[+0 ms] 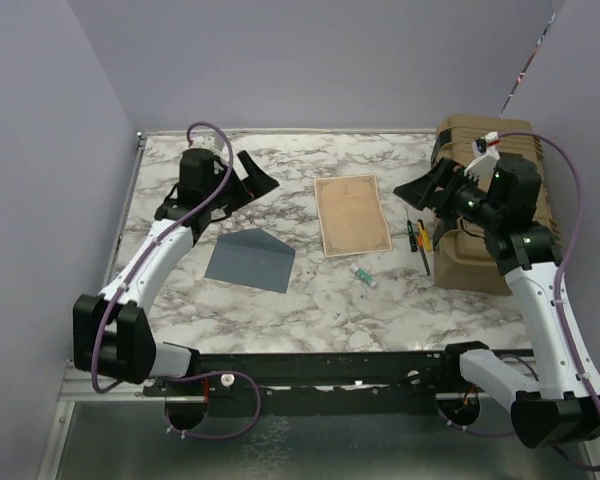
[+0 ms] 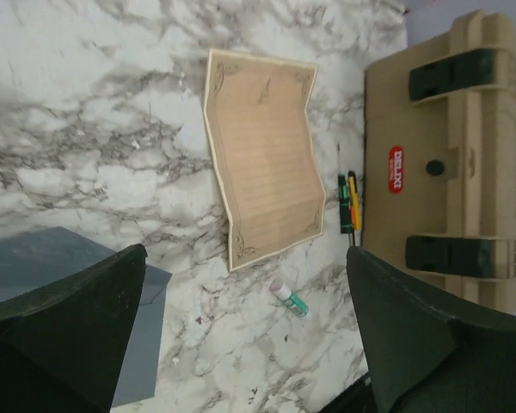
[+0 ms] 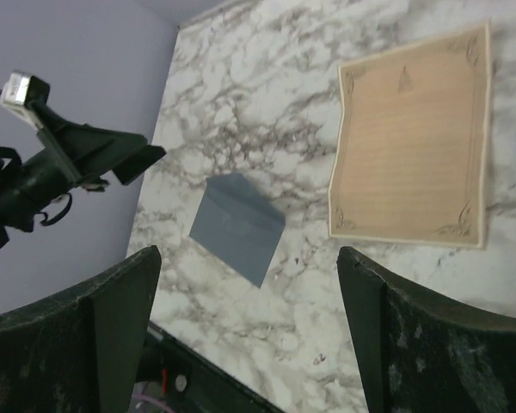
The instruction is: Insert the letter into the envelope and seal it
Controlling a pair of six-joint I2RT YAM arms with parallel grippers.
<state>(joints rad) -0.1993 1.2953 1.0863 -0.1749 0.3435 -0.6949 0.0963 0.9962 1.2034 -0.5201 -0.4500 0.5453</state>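
The tan letter (image 1: 352, 214) with a brown ornate border lies flat on the marble table, mid-back; it also shows in the left wrist view (image 2: 262, 168) and the right wrist view (image 3: 413, 142). The slate-blue envelope (image 1: 250, 259) lies flat, flap open, left of the letter; it also shows in the right wrist view (image 3: 237, 225) and partly in the left wrist view (image 2: 69, 258). My left gripper (image 1: 252, 178) hovers open and empty above the back left, beyond the envelope. My right gripper (image 1: 422, 190) hovers open and empty right of the letter.
A tan plastic case (image 1: 490, 205) stands at the right edge. Two small screwdrivers (image 1: 418, 240) lie beside it. A small green-and-white glue stick (image 1: 366, 278) lies near the letter's front right corner. Purple walls enclose the table (image 1: 310, 300).
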